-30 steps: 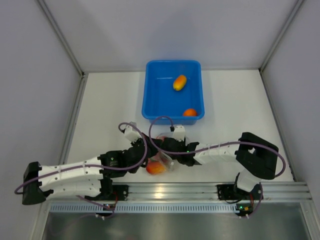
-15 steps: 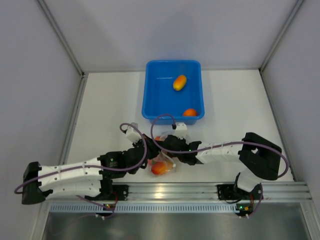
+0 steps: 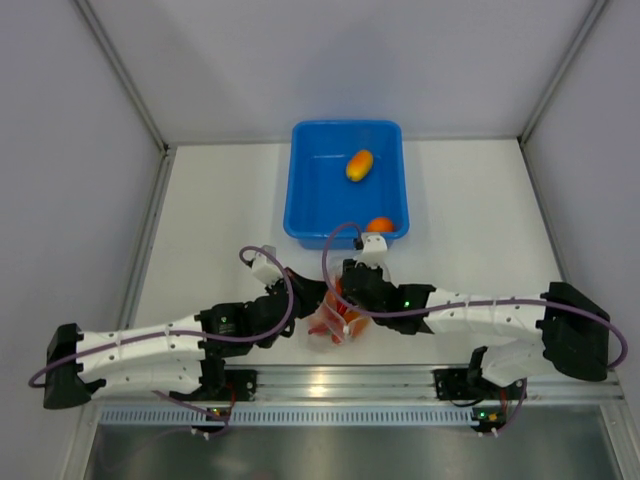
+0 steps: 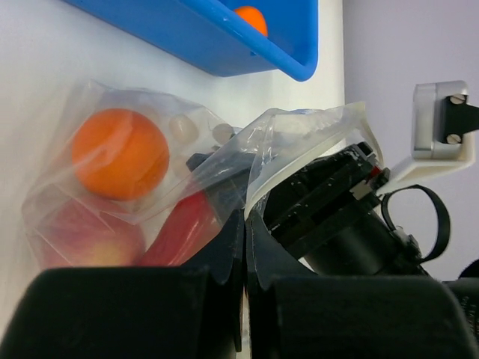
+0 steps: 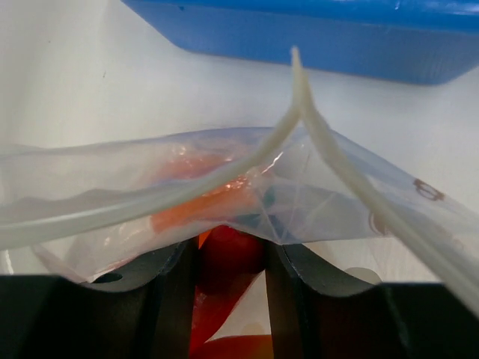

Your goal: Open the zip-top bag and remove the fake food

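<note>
Tabletop (image 3: pixel 470 200) lies bare either side of the blue tub (image 3: pixel 305 190), which holds a yellow-orange fruit (image 3: pixel 359 165) and an orange fruit (image 3: pixel 379 225). Near the front rail (image 3: pixel 400 378) sits the clear bag (image 4: pixel 161 112), mouth spread, holding an orange ball (image 4: pixel 120 153) and a pink apple (image 4: pixel 82 235). Left gripper (image 4: pixel 244 222) pinches its edge, clenched; right gripper (image 5: pixel 230 250) grasps a red fruit (image 5: pixel 232 263) inside.

Low, wrists nearly meeting, left arm (image 3: pixel 140 350) and right arm (image 3: pixel 485 315); left jaws clamped, right jaws gripping.
</note>
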`<action>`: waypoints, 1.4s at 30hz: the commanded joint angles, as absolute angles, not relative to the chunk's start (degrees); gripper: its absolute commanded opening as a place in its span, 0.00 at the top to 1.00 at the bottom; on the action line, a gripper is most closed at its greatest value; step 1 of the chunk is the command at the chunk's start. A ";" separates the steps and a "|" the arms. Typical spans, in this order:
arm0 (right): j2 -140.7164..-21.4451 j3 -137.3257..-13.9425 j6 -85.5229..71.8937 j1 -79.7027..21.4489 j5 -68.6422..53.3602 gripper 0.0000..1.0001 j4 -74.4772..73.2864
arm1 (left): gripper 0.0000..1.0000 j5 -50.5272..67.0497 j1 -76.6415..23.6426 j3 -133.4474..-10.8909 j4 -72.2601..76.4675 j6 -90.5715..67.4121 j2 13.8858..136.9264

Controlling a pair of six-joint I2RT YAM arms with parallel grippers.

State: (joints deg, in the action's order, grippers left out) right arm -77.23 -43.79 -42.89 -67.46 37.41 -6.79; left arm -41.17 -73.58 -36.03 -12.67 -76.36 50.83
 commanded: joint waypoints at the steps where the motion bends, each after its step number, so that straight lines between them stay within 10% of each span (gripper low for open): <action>1: -73.92 -45.44 -38.41 -69.08 41.48 0.89 -5.89 | 1.00 -41.57 -73.74 -35.42 -9.93 -76.82 50.36; 33: -50.62 -45.70 -8.28 -75.94 46.57 0.94 2.63 | 1.00 -41.92 -73.74 -34.63 -10.02 -77.52 50.19; 42: -57.73 -57.99 -3.95 -59.55 40.27 0.92 -1.91 | 1.00 -41.66 -73.83 -34.28 -9.93 -77.52 49.04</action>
State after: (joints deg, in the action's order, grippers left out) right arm -55.27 -51.29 -4.69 -66.89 44.07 -1.21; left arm -41.34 -73.58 -34.96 -12.47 -76.64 50.46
